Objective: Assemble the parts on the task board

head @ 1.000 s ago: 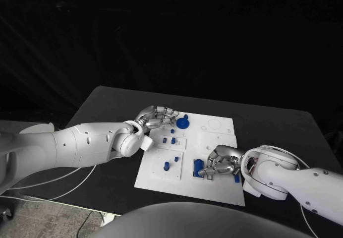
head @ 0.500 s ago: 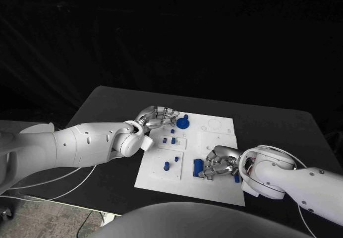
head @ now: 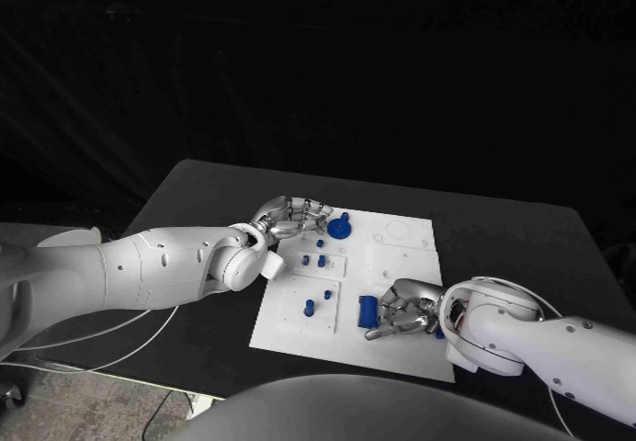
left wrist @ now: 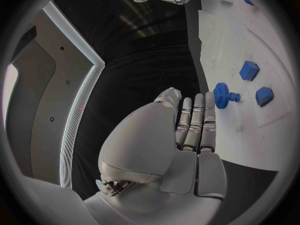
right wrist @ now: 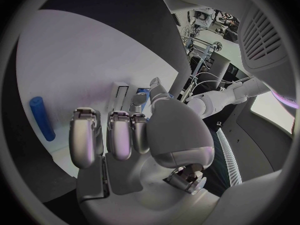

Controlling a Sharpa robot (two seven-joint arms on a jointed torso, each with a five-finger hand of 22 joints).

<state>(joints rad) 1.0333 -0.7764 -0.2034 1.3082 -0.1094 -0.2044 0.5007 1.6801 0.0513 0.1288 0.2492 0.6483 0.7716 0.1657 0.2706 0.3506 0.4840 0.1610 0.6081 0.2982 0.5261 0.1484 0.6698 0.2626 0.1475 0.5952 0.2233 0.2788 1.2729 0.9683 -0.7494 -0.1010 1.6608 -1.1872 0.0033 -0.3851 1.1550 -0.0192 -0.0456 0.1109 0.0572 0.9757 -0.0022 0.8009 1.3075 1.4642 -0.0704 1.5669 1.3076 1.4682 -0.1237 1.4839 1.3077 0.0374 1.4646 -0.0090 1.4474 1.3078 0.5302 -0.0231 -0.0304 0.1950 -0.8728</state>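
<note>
1. Right hand (head: 402,312): we see it at the near right part of the task board (head: 404,354), fingers curled together beside a blue part (head: 368,311).
2. Blue cylinder (right wrist: 41,117): we find it lying on the board beside that hand.
3. Left hand (head: 289,217): we see it at the board's far left corner, fingers pressed together, beside a blue gear (head: 339,226).

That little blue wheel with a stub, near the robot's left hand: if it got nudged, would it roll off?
Probably only a little. The blue wheel looks round and toothed, so it could roll, but its stub would likely swing it in a curve. It looks stiff and light, like hard plastic, and the white board under it seems smooth, so it might slide instead.
</note>
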